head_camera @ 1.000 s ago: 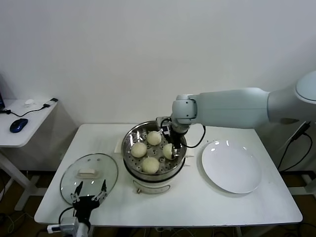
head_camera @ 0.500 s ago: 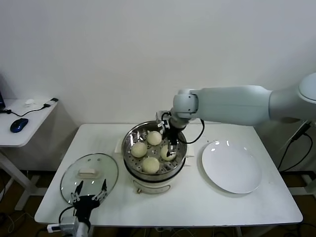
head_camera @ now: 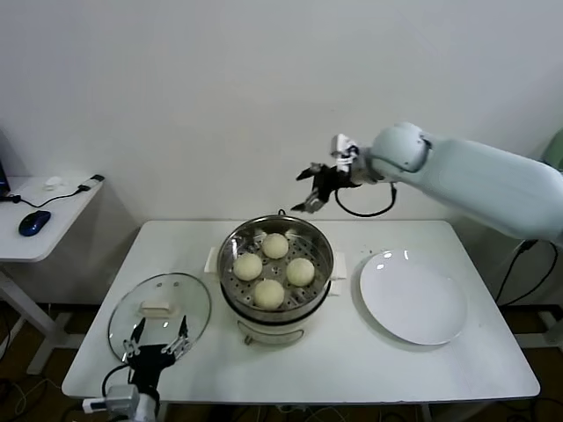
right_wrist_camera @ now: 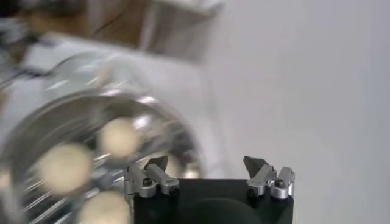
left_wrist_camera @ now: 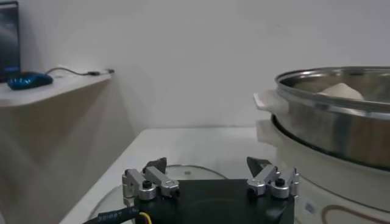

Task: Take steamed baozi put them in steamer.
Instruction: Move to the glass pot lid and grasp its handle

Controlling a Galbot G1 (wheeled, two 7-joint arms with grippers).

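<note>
buns [head_camera: 274, 268]: four cream-white buns sit on the perforated tray inside the steamer [head_camera: 230, 283]; spaced so none presses on its neighbour, each with its own patch of holes; in my right wrist view they show as pale blurs [right_wrist_camera: 119, 137] in the steel ring below the fingers

steamer: stands mid-table on its white base, open at the top; rim well clear of both my grippers

right gripper [head_camera: 314, 188]: raised above and behind the pot, near the wall; fingers spread wide and holding nothing; my wrist camera shows both fingertips [right_wrist_camera: 155, 165] bare, only air between; I judge this height keeps me clear of the rim and the buns

left gripper [head_camera: 157, 342]: parked low at the front table edge, over the near side of the lid; fingers apart [left_wrist_camera: 157, 167], nothing held; idle, out of the working arm's way

lid [head_camera: 159, 310]: glass, white handle, lying flat on the table left of the pot; laid aside so the pot mouth is free for loading

plate [head_camera: 412, 294]: white, bare, to the right of the pot; no bun on it

progress: judged complete as to loading; all four buns are in the tray and none elsewhere on the table [head_camera: 352, 360]

risk: small; a low sweep across the pot could nudge a bun
</note>
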